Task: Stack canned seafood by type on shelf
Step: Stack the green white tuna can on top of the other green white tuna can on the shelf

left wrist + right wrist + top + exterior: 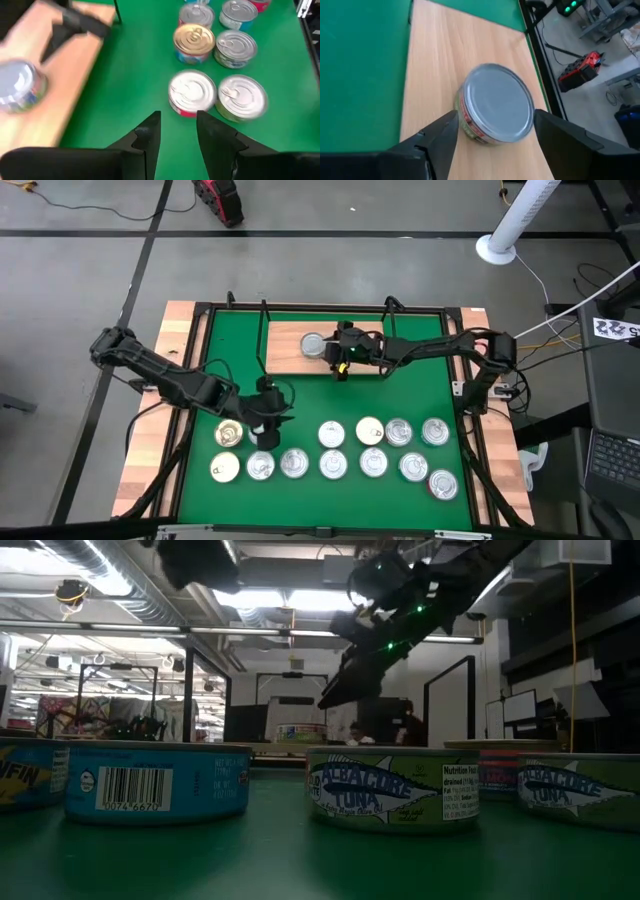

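Observation:
A silver-lidded tin (495, 102) stands on its base on the light-wood shelf board (435, 55) at the mat's far side; the high view shows this tin (314, 344) on the shelf (290, 360). My right gripper (495, 122) is open, one finger on each side of that tin; in the high view the right gripper (338, 352) is just right of it. My left gripper (178, 125) is open and holds nothing, hovering above the green mat near a red-sided tin (192, 92); in the high view the left gripper (265, 418) is over the loose tins' left end. My right gripper's fingers (442, 132) flank the lone tin's side wall (465, 117), slanting down from the table's right. Whether they touch the wall, I cannot tell. The tin stays upright on the board.
Several loose tins lie in two rows on the green mat (300, 400) near the table's front, from a gold-lidded one (228, 434) to the rightmost (443, 484). The low view shows a teal tin (155, 783) and a green tuna tin (393, 788). Black wire uprights frame the shelf.

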Action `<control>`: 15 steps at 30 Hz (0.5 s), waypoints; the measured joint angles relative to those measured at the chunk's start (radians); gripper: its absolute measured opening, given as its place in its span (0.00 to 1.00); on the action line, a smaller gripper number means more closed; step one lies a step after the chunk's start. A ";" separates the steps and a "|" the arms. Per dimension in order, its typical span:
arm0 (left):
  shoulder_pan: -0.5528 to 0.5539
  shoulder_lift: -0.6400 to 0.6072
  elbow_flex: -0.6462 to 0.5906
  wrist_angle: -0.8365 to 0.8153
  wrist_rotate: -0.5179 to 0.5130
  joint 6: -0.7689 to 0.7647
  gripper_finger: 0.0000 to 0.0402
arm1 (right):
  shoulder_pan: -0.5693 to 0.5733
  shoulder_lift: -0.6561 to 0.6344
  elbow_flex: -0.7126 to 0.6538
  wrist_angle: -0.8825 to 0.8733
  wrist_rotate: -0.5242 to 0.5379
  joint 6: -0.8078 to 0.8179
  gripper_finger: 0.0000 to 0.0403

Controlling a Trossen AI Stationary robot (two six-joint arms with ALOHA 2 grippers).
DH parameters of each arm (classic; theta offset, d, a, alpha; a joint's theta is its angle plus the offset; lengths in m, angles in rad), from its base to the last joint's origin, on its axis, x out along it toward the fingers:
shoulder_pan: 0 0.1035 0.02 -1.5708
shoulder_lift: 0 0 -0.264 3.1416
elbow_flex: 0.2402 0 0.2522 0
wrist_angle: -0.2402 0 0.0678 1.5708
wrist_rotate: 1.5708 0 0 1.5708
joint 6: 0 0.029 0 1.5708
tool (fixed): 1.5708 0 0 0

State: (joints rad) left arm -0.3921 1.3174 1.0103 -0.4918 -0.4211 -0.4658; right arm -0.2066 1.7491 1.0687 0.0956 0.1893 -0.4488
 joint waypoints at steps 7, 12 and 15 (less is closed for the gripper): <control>-0.102 0.001 -0.057 -0.022 0.000 -0.204 0.30 | 0.110 -0.015 0.001 0.007 -0.025 0.000 0.64; -0.161 0.032 -0.089 -0.025 0.001 -0.325 0.30 | 0.211 -0.015 0.001 0.008 -0.025 0.000 0.64; -0.182 0.070 -0.099 -0.021 0.013 -0.351 0.30 | 0.266 -0.015 0.001 0.012 -0.027 -0.001 0.64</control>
State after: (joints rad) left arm -0.5745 1.3878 0.9112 -0.5133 -0.4086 -0.8169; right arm 0.0590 1.7344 1.0695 0.1079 0.1623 -0.4495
